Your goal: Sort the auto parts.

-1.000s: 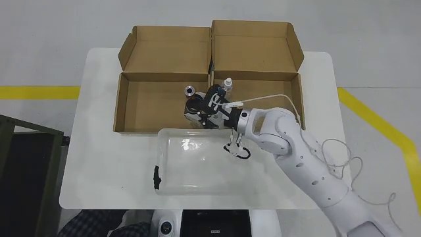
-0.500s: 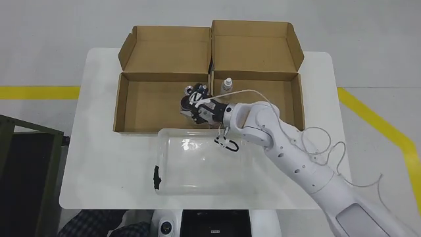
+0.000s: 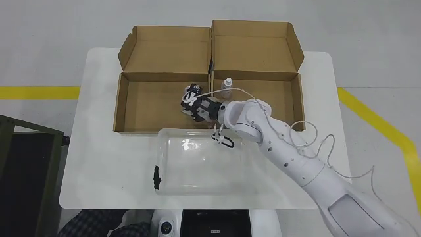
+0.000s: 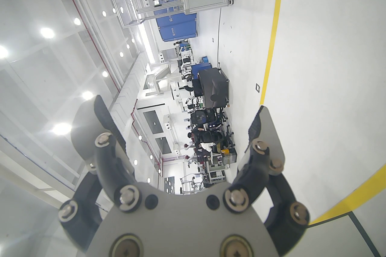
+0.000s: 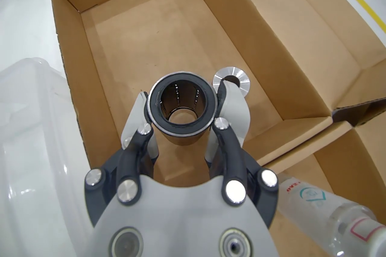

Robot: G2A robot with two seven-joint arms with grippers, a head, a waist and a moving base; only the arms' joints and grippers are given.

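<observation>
The white, round-cornered tabletop [image 3: 99, 171] carries two open brown cardboard boxes side by side along its far edge, lids folded back. The left box [image 3: 141, 108] sits toward the far left corner. The right box [image 3: 279, 102] sits toward the far right corner, and their inner walls touch. A clear plastic bin [image 3: 197, 168] with glossy, rounded walls stands at the middle of the near edge, just in front of both boxes.

The right tool [image 5: 182, 92] hangs above the left box, by the wall that box shares with its neighbour. It is clenched on a linear bearing [image 5: 182, 128], one pale finger pressing each side of the sleeve. The bearing is a short cylinder with a dark shell, a thin bright ring at its rim and rows of small steel balls lining the bore, through which the cardboard floor shows. Whether its lower end touches that floor cannot be told.

The left tool [image 4: 181, 110] is away from the tabletop, fingers spread wide with nothing between them.

A slim clear bottle [image 3: 227, 83] with a white cap is in the right box, close to the shared wall. A shiny metal disc [image 5: 241, 80] with a round centre hole lies flat on the left box's floor, just beside the bearing and one finger. A small curved black piece [image 3: 156, 176] lies on the bin's left rim.
</observation>
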